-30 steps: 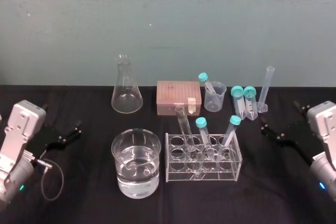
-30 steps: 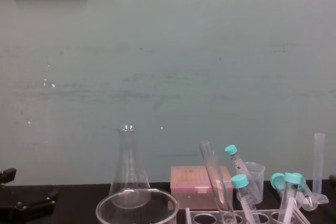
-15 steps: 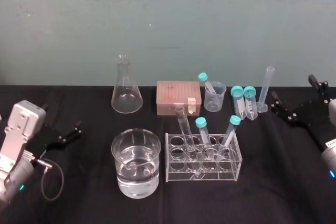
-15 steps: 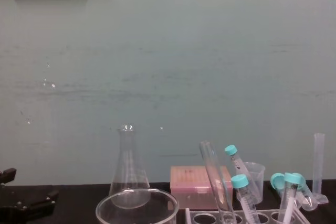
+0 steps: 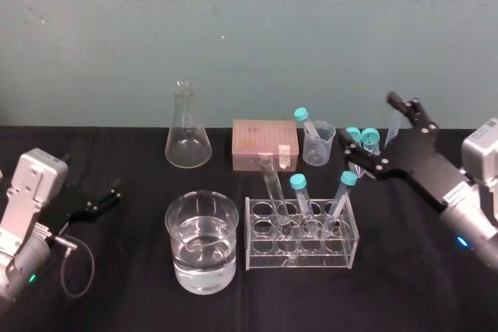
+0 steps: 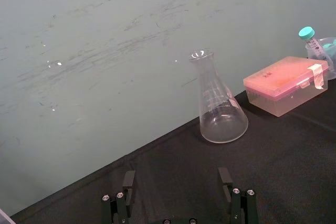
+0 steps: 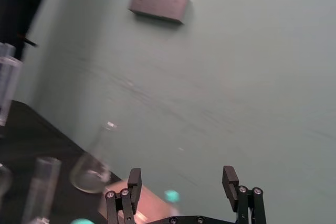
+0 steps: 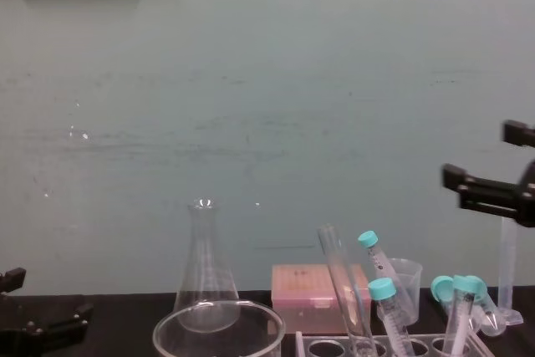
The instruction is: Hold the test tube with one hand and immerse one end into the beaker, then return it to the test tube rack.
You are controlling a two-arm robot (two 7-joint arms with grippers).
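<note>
Right gripper [image 5: 366, 119] spread, test tube [image 5: 272, 180] seemingly leaning left

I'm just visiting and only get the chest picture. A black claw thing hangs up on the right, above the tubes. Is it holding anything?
Observer: No. From the head view the right gripper is open and empty, raised to the right of the test tube rack.
Visitor: Anything in the wide glass at the bottom?
Observer: The beaker is roughly half full of clear liquid.
Visitor: And the other claw?
Observer: The left gripper sits parked low at the table's left. Its wrist view shows it open, facing a flask.
</note>
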